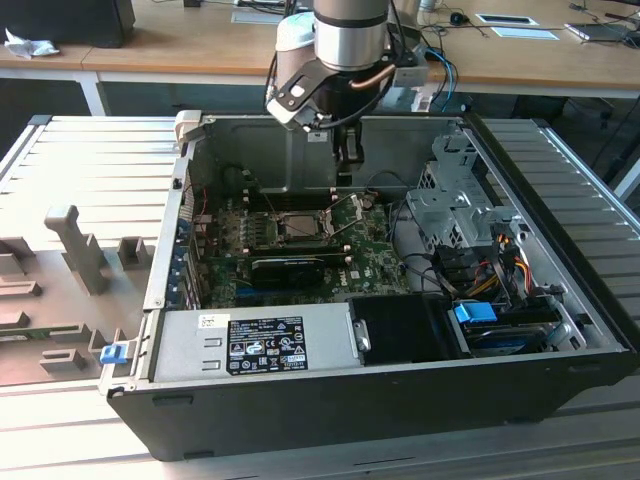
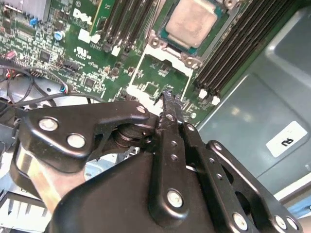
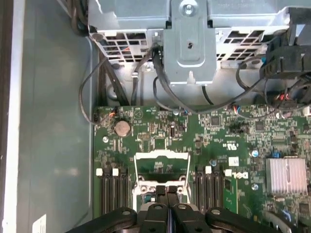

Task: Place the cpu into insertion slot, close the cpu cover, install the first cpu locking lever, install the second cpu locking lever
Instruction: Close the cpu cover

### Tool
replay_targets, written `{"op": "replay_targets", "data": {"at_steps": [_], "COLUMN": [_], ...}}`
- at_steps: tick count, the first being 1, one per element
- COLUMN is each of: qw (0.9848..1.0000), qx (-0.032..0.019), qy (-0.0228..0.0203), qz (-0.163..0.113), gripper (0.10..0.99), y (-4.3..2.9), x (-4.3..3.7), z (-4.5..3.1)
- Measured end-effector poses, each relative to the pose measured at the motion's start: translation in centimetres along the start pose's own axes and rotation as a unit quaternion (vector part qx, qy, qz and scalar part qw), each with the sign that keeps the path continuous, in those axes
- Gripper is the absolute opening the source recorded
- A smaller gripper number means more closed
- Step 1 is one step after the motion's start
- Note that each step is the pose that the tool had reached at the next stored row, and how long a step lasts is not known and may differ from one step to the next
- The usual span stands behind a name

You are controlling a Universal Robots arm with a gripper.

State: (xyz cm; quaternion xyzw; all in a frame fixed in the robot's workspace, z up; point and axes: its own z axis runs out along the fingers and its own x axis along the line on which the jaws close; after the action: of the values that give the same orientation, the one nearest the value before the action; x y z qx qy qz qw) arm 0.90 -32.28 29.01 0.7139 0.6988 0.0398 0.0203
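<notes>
Scene: One open computer case lies on a ribbed metal counter. A single robot arm reaches down into it from above.
Chip: The cpu, one pale silvery square, already sits flat in its socket on the green board.
Cover: The cpu cover, one thin metal frame, is swung back off the socket. The board shows through its big opening. It is apparently left open so the chip could go in unobstructed.
Tool: In the exterior view the tool hangs inside the case above the board. In both wrist views its two black fingers are pressed tightly together, with nothing visible between them. The tips are poised at the free edge of the open frame. Whether they touch it cannot be told.
Likely reason: Fingers brought together form one narrow prong, which suits nudging a thin hinged plate better than pinching it.
Flanking parts: Two banks of black memory slots stand one on either side of the socket, leaving the tool a narrow lane.
Also counted: One coin battery and one finned heat sink.
</notes>
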Motion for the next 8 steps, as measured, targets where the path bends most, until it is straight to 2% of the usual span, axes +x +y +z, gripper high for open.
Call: {"op": "replay_targets", "data": {"at_steps": [4, 6, 7, 8], "qw": [1.0, 1.0, 1.0, 1.0], "qx": [-0.0001, -0.0001, -0.0002, 0.0004], "qy": [0.0001, 0.0, 0.0, 0.0], "qz": [0.0, 0.0, 0.0, 0.0], "gripper": [0.106, 0.106, 0.106, 0.106], "y": [0.18, 0.18, 0.45, 1.34], "x": [-0.34, -0.63, -0.67, -0.67], "z": [0.27, 0.89, 1.18, 1.63]}}
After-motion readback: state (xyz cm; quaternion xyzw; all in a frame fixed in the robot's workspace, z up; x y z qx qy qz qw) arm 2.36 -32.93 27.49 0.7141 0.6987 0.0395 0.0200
